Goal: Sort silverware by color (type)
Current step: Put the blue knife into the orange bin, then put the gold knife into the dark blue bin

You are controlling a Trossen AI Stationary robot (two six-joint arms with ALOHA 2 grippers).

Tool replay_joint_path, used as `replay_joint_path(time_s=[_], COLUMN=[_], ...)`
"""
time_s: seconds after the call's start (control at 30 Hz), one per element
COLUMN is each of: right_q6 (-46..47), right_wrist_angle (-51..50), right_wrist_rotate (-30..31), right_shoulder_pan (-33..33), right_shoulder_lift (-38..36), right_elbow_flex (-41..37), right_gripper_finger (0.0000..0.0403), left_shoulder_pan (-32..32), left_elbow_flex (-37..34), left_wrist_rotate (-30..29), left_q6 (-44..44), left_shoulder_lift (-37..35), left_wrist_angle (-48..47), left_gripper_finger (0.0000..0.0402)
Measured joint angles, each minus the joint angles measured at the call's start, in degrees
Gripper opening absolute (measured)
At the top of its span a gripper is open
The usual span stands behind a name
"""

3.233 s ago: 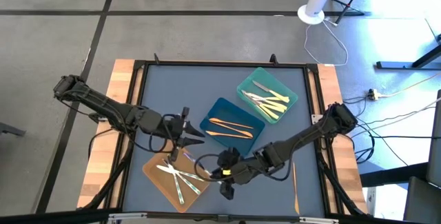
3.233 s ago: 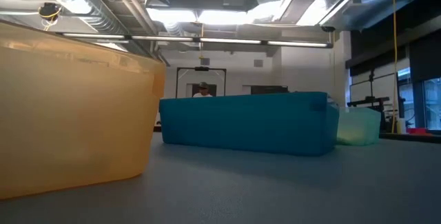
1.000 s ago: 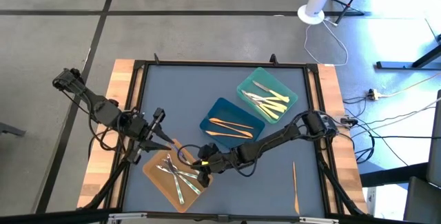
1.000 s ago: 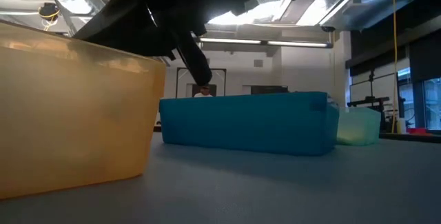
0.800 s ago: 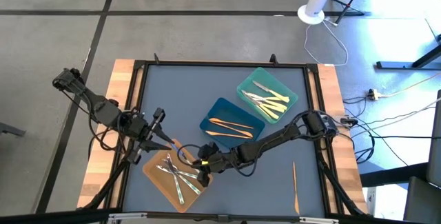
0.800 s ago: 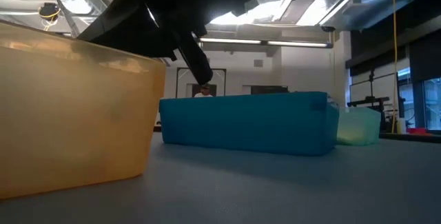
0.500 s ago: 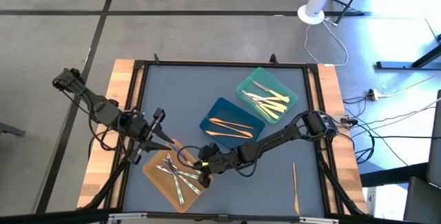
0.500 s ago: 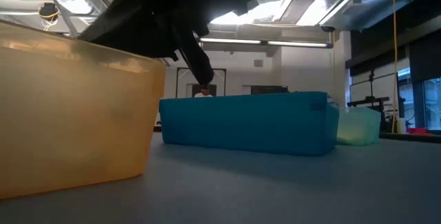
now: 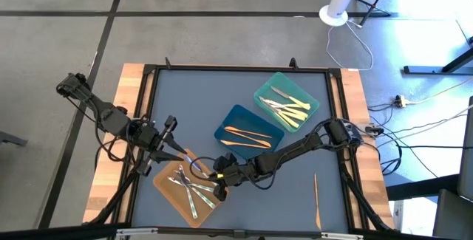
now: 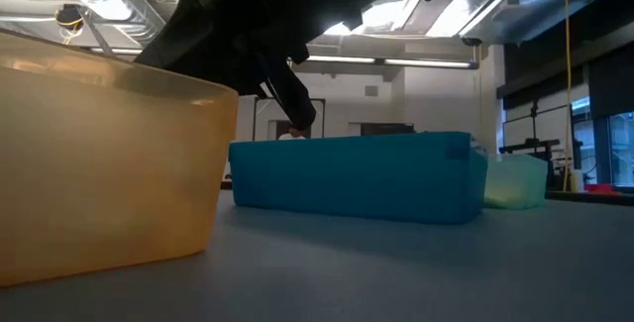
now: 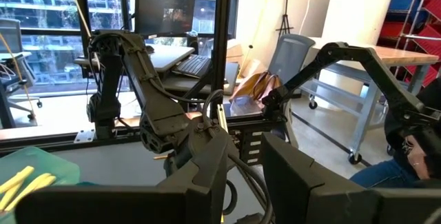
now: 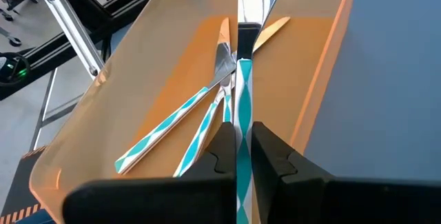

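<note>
Clamps the right gripper (image 9: 219,186) on one striped piece of silverware (image 12: 239,93), teal and white on the handle, silvery at the far end. Hangs over the near-side rim of the orange tray (image 9: 164,182), the piece pointing forward past the fingertips above the tray floor. Just ahead of this gripper, inside the same tray: three or four more silvery pieces (image 9: 188,188), crossed over each other, with the same striped handles.

Keeps the left gripper (image 9: 176,146) near the other corner of the orange tray, close to the right gripper but apart from it. Fingers spread, nothing between them.

Beyond the right gripper, on the grey-blue table (image 9: 222,92): a blue tray (image 9: 230,116) with orange pieces (image 9: 244,133), then a green tray (image 9: 313,105) with yellow and silvery pieces (image 9: 290,111). Behind the right gripper, well apart, beside its arm: one loose orange piece (image 9: 315,196) flat on the table.

Black frame and wooden strips around the table. Grey tiled floor, a white fan (image 9: 341,0) and cables beyond. From table height: long ceiling lights and, in a row, the walls of the three trays. In the left wrist view: windows, a monitor, a chair, and a seated person (image 11: 413,148) at the edge.
</note>
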Motion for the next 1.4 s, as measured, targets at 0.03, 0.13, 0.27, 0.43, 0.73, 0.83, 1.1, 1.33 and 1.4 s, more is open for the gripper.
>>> replay_joint_path(time_s=[0.03, 0.13, 0.27, 0.43, 0.73, 0.83, 1.1, 1.33, 1.4], right_q6=[0.0, 0.1, 0.2, 0.2, 0.2, 0.2, 0.2, 0.2, 0.2], right_wrist_angle=[-0.1, -0.1, -0.1, -0.1, -0.1, -0.1, -0.2, -0.2, -0.2], right_wrist_rotate=[0.0, 0.0, 0.0, 0.0, 0.0, 0.0, 0.0, 0.0, 0.0], right_shoulder_pan=[0.0, 0.0, 0.0, 0.0, 0.0, 0.0, 0.0, 0.0, 0.0], right_shoulder_lift=[0.0, 0.0, 0.0, 0.0, 0.0, 0.0, 0.0, -0.1, -0.1], right_elbow_flex=[0.0, 0.0, 0.0, 0.0, 0.0, 0.0, 0.0, 0.0, 0.0], right_gripper_finger=[0.0007, 0.0007, 0.0008, 0.0008, 0.0008, 0.0008, 0.0062, 0.0106, 0.0109], left_shoulder_pan=[0.0, 0.0, 0.0, 0.0, 0.0, 0.0, 0.0, 0.0, 0.0], left_elbow_flex=[0.0, 0.0, 0.0, 0.0, 0.0, 0.0, 0.0, 0.0, 0.0], left_wrist_rotate=[0.0, 0.0, 0.0, 0.0, 0.0, 0.0, 0.0, 0.0, 0.0], left_q6=[0.0, 0.0, 0.0, 0.0, 0.0, 0.0, 0.0, 0.0, 0.0], left_shoulder_lift=[0.0, 0.0, 0.0, 0.0, 0.0, 0.0, 0.0, 0.0, 0.0], left_wrist_angle=[0.0, -0.1, -0.4, -0.4, -0.4, -0.4, -0.4, -0.4, -0.4], left_gripper_finger=[0.0084, 0.0084, 0.0084, 0.0084, 0.0084, 0.0084, 0.0084, 0.0084, 0.0084])
